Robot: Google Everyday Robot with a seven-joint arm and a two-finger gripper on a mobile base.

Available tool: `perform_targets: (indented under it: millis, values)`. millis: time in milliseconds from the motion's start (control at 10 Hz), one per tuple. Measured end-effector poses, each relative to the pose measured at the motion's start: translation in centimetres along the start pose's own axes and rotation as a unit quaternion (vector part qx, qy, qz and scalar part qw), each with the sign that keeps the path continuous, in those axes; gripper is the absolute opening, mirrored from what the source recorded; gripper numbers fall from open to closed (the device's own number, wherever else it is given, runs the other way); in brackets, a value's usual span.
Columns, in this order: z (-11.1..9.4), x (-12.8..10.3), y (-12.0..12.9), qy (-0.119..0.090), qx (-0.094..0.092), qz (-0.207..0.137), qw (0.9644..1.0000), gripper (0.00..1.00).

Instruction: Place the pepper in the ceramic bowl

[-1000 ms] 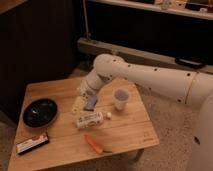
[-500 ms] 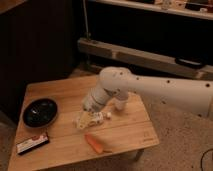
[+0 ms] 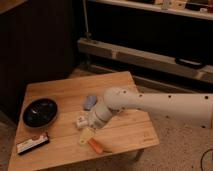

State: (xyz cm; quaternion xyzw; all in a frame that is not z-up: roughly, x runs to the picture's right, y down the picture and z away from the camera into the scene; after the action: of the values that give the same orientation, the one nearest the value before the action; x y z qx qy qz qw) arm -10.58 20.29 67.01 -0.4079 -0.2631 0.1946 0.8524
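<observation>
The pepper (image 3: 95, 146), small and orange-red, lies on the wooden table (image 3: 55, 90) near its front edge. The ceramic bowl (image 3: 40, 112), black and glossy, sits at the table's left side and holds nothing. My white arm reaches in from the right and bends down over the table's middle. Its gripper (image 3: 86, 134) hangs well above the pepper, open, with nothing in it. A pale finger (image 3: 85, 136) points down toward the table beside the pepper's upper end.
A white labelled bottle (image 3: 80, 121) lies partly hidden behind the gripper. A blue packet (image 3: 90, 102) rests behind the arm. A red-and-white snack bar (image 3: 32, 143) lies at the front left corner. Dark shelving stands behind the table.
The arm has swung forward and down across the table, from over the bottle toward the pepper. The pepper and the bowl have stayed where they were.
</observation>
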Motion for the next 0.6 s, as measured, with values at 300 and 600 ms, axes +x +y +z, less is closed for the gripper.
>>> perform_targets:
  millis: [300, 600]
  values:
    - [2.2, 3.0, 0.6, 0.006, -0.007, 0.038, 0.9992, 0.8]
    - [3.6, 5.9, 1.3, 0.015, -0.017, 0.071, 0.9972, 0.8]
